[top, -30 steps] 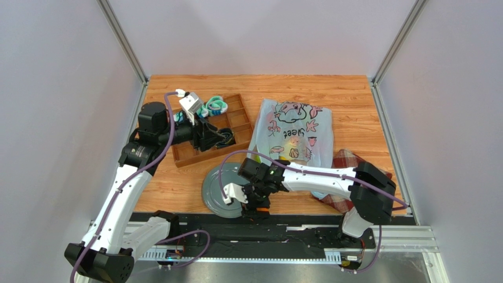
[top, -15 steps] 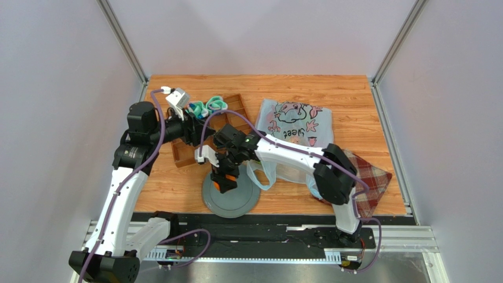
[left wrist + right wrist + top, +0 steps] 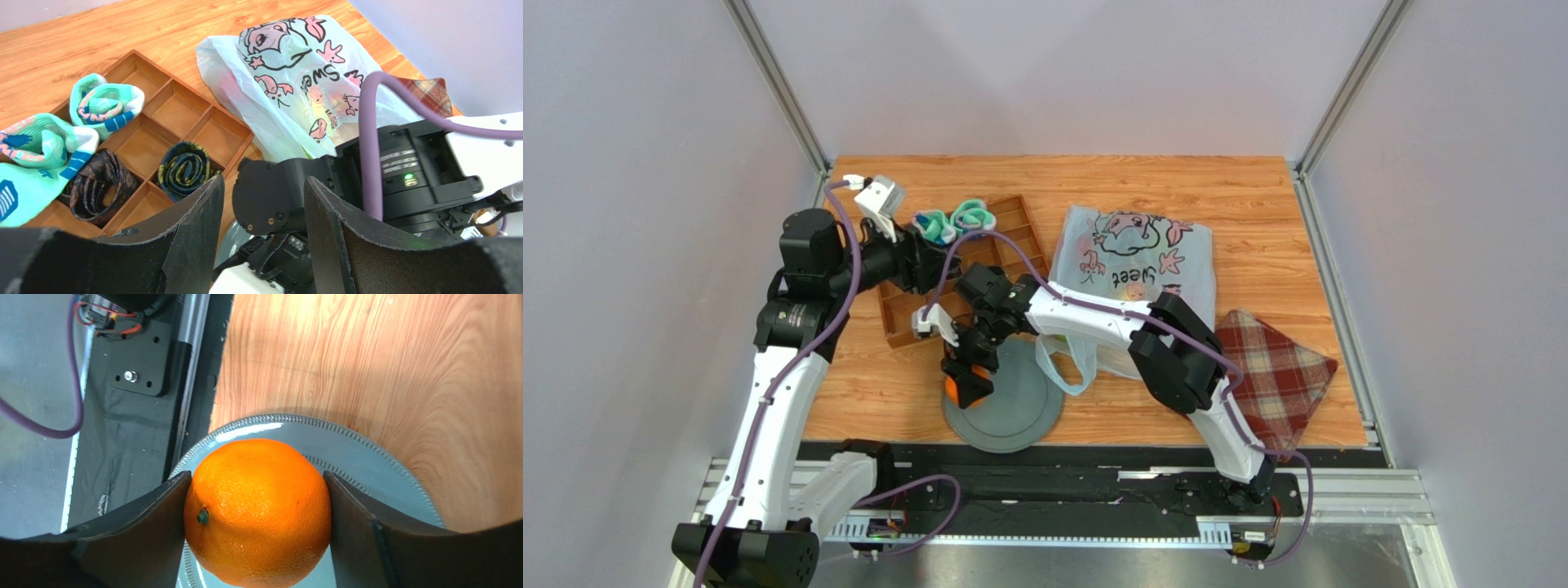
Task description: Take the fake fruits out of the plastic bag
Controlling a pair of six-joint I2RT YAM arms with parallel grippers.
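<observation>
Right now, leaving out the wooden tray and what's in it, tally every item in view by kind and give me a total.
Orange: 1, clamped in the right gripper over the plate
Grey plate: 1
Plastic bag: 1
Plaid cloth: 1
Total: 4. Whatever is inside the bag cannot be counted from these views.

One orange (image 3: pixel 258 511), one plastic bag (image 3: pixel 1136 263), one plate (image 3: pixel 1024 412), one tray (image 3: pixel 161 103), two dark neckties (image 3: pixel 184 169).
</observation>
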